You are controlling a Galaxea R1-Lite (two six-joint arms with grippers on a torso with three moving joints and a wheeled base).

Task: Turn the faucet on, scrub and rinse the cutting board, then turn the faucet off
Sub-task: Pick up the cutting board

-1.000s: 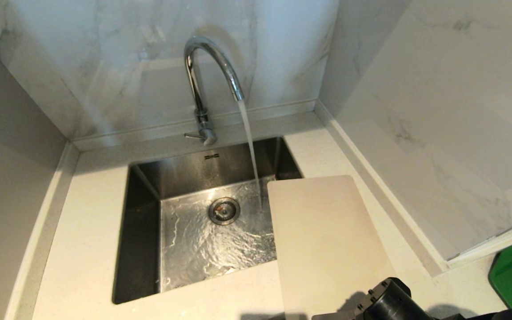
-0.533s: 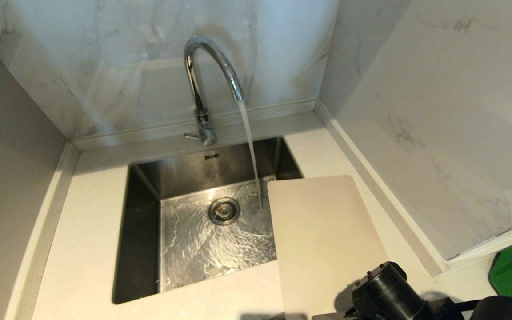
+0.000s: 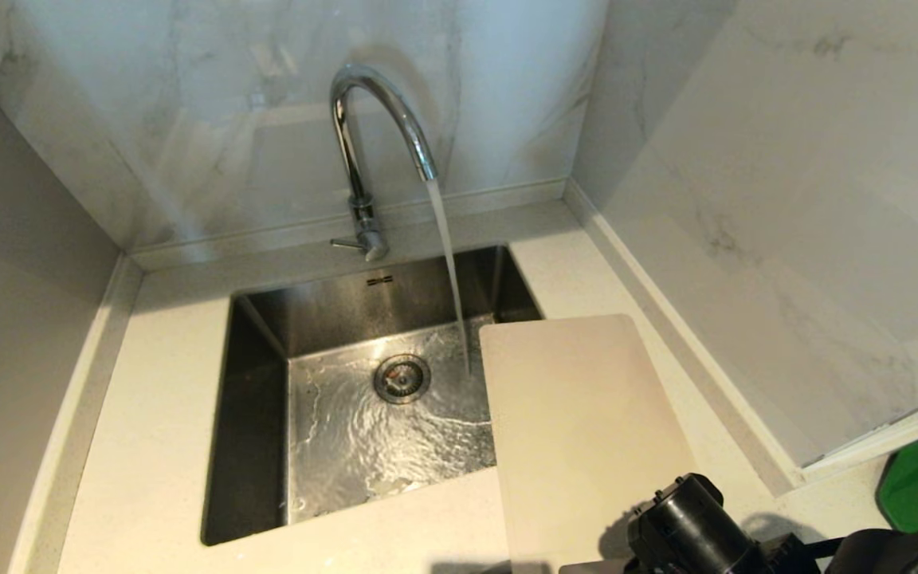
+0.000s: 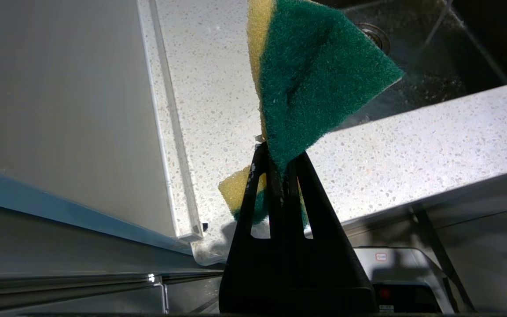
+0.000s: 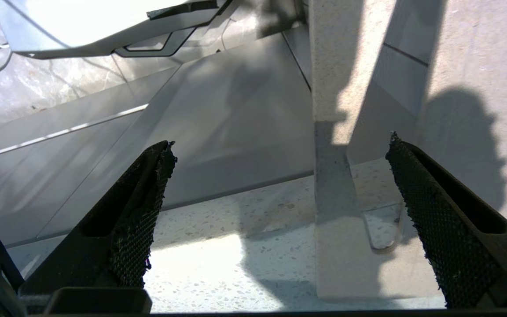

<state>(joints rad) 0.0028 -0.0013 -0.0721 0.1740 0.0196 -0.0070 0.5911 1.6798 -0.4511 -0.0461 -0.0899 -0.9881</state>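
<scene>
We judged the cutting board point(image 3: 586, 430) stiff, light and slick when wet; it lay flat on the desk point(image 3: 148, 446), one corner overhanging the sink point(image 3: 252, 414) beside the running faucet point(image 3: 371, 119). Best taken by its near edge point(image 5: 346, 246), which sat between the fingers of the released right hand point(image 5: 275, 220); the left hand point(image 4: 280, 171) was clenched on a sponge point(image 4: 319, 75).

The tap point(image 3: 371, 127) is shiny chrome, the board point(image 3: 578, 430) pale beige. The sponge point(image 4: 319, 75) is green over yellow. The counter point(image 3: 156, 446) is speckled white.

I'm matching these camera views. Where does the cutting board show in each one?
Head view: cutting board at lower right, overlapping the sink's right edge.
Left wrist view: not in it; a sponge fills the middle.
Right wrist view: its slotted end lies between the open jaws.
Shared landmark: the speckled countertop.
</scene>
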